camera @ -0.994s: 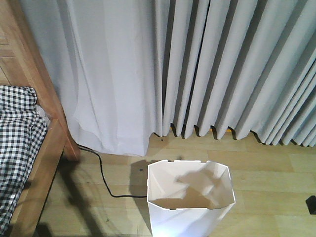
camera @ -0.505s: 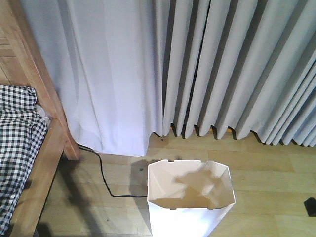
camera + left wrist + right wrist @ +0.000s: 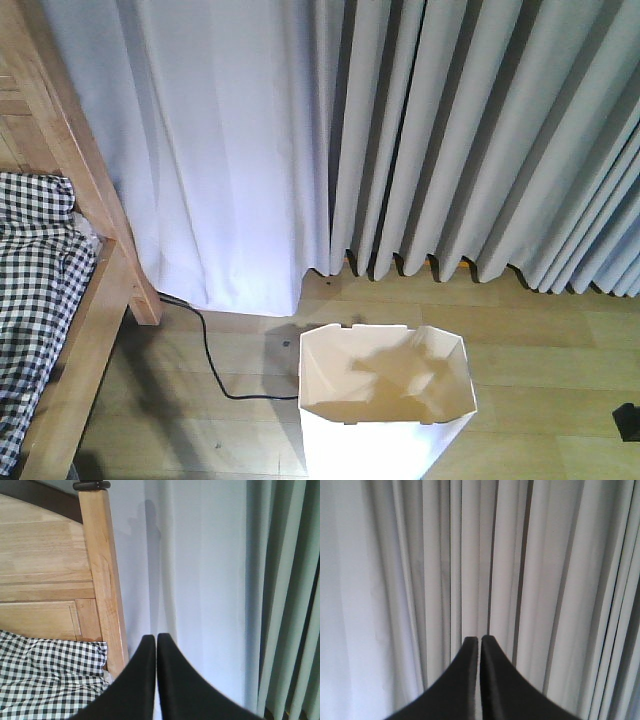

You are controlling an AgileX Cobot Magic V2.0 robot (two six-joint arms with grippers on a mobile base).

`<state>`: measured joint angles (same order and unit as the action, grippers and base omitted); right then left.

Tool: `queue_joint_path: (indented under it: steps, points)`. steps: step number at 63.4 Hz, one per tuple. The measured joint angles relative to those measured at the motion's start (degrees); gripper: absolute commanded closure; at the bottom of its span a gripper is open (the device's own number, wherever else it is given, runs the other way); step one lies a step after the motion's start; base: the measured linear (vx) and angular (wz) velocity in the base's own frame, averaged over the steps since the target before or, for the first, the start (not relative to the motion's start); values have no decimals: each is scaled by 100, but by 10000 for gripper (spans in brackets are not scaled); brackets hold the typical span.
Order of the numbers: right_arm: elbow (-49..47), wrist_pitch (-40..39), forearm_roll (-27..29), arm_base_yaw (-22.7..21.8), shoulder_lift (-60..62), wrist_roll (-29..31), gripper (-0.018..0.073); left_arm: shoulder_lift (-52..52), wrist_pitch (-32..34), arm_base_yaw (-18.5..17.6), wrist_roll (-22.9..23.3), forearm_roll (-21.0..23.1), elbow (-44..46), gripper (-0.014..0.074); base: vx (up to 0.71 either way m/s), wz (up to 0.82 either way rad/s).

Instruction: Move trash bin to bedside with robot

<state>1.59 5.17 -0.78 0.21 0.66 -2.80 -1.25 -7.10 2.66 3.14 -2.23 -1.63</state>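
Observation:
The white trash bin (image 3: 385, 420) stands on the wooden floor at the bottom centre of the front view, open top toward me, its base cut off by the frame. The light wooden bed frame (image 3: 95, 300) with black-and-white checked bedding (image 3: 35, 290) is at the left; it also shows in the left wrist view (image 3: 102, 575). My left gripper (image 3: 156, 639) is shut and empty, raised, pointing at the bedpost and curtain. My right gripper (image 3: 480, 640) is shut and empty, pointing at the curtain. Neither gripper shows in the front view.
Grey-white curtains (image 3: 400, 140) hang across the back down to the floor. A black cable (image 3: 215, 370) runs over the floor between bed and bin. A small dark object (image 3: 630, 420) lies at the right edge.
The view is almost unchanged: the curtain hem sits at the same height in the frame. The bin keeps its place in the frame.

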Motion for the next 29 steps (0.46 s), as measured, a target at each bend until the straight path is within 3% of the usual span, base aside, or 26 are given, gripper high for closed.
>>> queue_joint_path:
  steps: [29]
  points:
    - [0, 0, 0, 0, 0, 5, 568, 0, 0, 0, 0, 0, 0, 603, 0, 0]
